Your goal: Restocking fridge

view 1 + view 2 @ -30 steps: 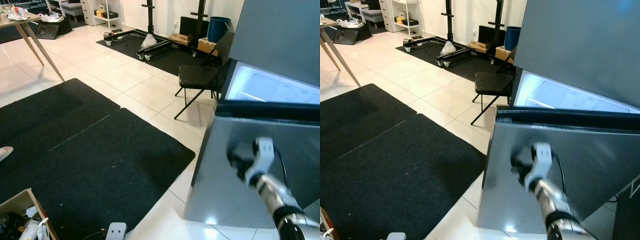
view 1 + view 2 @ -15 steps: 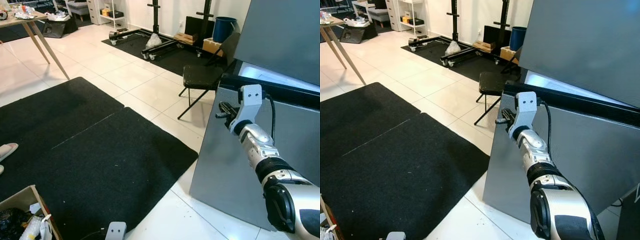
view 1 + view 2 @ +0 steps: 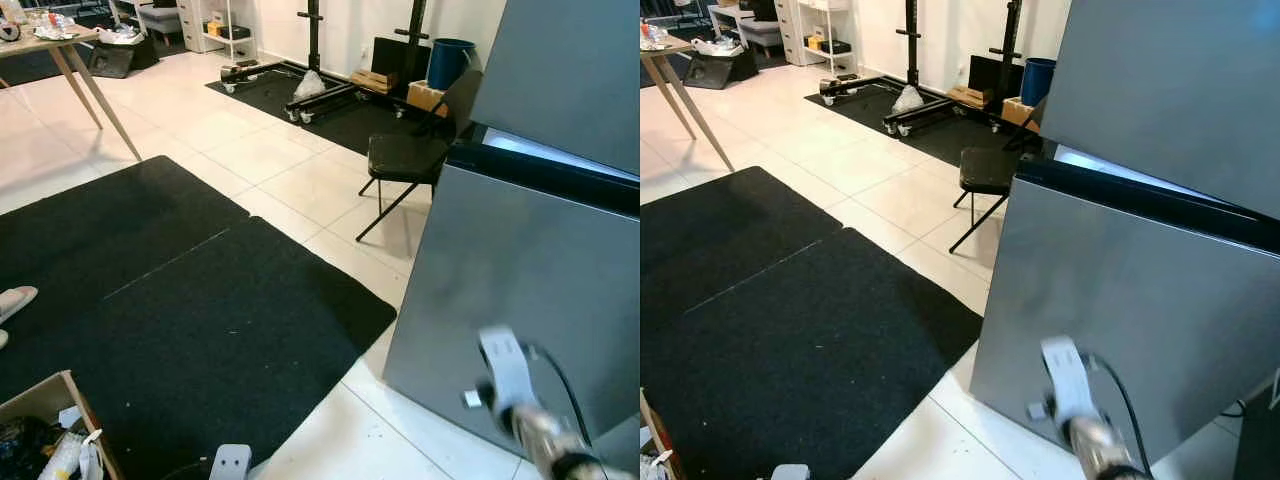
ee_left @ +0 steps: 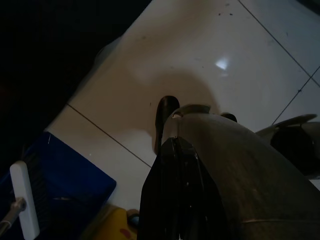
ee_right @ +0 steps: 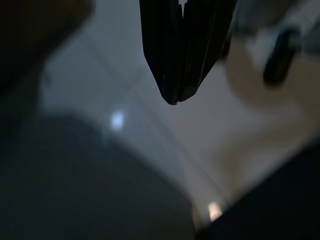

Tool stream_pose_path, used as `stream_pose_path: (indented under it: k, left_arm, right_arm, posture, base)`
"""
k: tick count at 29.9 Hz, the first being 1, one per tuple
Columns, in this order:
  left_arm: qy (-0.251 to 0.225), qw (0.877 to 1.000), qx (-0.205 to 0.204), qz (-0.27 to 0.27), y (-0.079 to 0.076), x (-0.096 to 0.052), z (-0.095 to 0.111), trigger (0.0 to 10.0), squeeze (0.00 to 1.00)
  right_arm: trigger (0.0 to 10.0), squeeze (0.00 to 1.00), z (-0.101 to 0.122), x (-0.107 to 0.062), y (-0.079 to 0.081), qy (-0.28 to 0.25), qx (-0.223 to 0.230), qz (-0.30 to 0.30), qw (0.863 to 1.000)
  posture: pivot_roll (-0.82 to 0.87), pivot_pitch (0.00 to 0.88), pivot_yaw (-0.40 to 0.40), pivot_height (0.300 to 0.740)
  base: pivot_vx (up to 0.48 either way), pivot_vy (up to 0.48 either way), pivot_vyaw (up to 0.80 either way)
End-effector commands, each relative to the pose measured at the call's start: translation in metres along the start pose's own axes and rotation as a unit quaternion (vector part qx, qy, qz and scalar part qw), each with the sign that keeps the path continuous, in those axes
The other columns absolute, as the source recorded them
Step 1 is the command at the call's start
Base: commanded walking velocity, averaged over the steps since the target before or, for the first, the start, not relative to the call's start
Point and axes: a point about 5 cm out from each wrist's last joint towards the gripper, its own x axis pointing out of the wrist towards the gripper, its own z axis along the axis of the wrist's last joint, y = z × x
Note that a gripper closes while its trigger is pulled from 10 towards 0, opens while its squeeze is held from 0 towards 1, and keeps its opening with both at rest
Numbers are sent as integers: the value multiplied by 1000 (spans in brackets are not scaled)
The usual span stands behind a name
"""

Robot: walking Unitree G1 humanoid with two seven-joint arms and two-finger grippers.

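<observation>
The grey fridge [image 3: 520, 290] stands at my right, its lower door almost shut, with a thin lit gap [image 3: 545, 152] along the door's top edge. My right arm [image 3: 520, 410] hangs low and blurred in front of the door, away from its edge. In the right wrist view my right gripper [image 5: 174, 95] is shut on nothing and points at the tiled floor. My left gripper [image 4: 172, 145] hangs shut over the floor beside my leg. A cardboard box [image 3: 45, 430] with packaged goods sits on the floor at my lower left.
A black folding chair [image 3: 410, 155] stands just left of the fridge. Black mats [image 3: 180, 310] cover the floor ahead. A wooden table [image 3: 60, 45] is far left, with a person's slippered foot [image 3: 12, 300] at the left edge. A blue dustpan [image 4: 60, 190] lies by my feet.
The fridge door has swung from partly open to nearly shut. My right arm has left the door's top edge and dropped low in front of it.
</observation>
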Motion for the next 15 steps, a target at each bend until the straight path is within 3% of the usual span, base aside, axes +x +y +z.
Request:
stream_pose_path:
  k: [1, 3, 7, 15]
  left_arm:
    - [21, 1000, -3, -1, -3, -1, -11, 10000, 0]
    - [22, 1000, 4, -3, -2, -1, -10, 10000, 0]
    - [22, 1000, 8, -4, -1, -1, -9, 10000, 0]
    - [26, 1000, 17, -5, 0, -2, -10, 10000, 0]
  right_arm:
    - [10000, 0, -13, -2, -4, 21, -1, -12, 1000]
    - [10000, 0, -39, -8, -8, 54, 25, -31, 998]
    - [10000, 0, -62, -15, -13, 81, 42, -48, 995]
    - [10000, 0, -69, -18, -17, 88, 42, -52, 994]
  posture:
    - [0, 0, -73, 740]
    - [2, 0, -70, 740]
    - [1, 0, -67, 740]
    - [2, 0, -70, 740]
  base:
    - [0, 0, 0]
    - [0, 0, 0]
    - [0, 0, 0]
    - [0, 0, 0]
